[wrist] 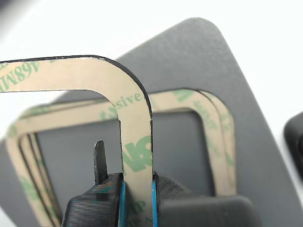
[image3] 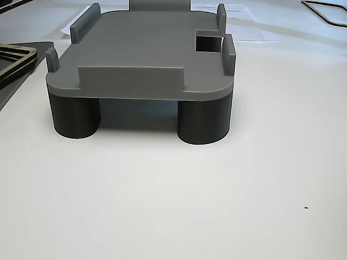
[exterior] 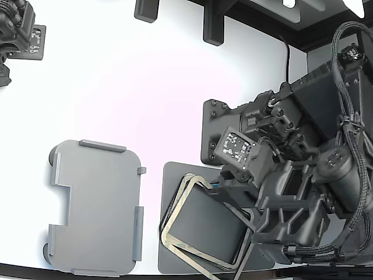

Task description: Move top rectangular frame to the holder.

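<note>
The top rectangular frame (wrist: 135,123), cream-beige with green lettering and a dark edge, is pinched on one side between my blue-padded fingertips (wrist: 122,203) and hangs tilted above the others. My gripper (wrist: 137,191) is shut on it. In the exterior view the gripper (exterior: 214,185) sits over the dark mat (exterior: 175,259) at lower centre, holding the frame (exterior: 195,182) by its upper side. Several like frames (wrist: 213,127) stay stacked on the mat (wrist: 236,85). The light grey holder (exterior: 96,207) lies to the exterior view's left of the mat, with nothing on its top (image3: 141,54).
A second arm (exterior: 17,29) sits at the exterior view's top left. A black mounting plate (exterior: 211,131) stands behind the mat. The holder rests on dark round feet (image3: 203,122) and has raised edge tabs (image3: 227,54). The stacked frames (image3: 13,57) show at the other view's left edge.
</note>
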`<state>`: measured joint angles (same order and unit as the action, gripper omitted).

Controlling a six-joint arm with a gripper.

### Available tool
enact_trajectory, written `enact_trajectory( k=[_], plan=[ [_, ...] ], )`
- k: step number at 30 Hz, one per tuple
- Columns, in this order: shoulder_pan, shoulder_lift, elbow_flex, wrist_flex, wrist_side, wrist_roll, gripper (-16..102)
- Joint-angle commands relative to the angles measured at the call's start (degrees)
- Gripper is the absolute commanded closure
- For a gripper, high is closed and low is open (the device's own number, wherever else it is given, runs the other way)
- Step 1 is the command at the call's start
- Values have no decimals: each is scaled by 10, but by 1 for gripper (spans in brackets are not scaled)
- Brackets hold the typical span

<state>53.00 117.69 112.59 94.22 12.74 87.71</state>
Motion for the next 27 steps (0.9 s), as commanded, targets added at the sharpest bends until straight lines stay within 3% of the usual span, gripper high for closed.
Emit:
enact_trajectory(
  k=[1, 12, 21, 27],
  plan=[
    [-24, -23, -102, 6, 24, 40, 96],
    [-158, -216, -296, 6, 85, 218, 92],
    [-207, -365, -420, 6, 51, 323, 97],
    [-207, -401, -432, 6, 25, 361, 97]
  ],
)
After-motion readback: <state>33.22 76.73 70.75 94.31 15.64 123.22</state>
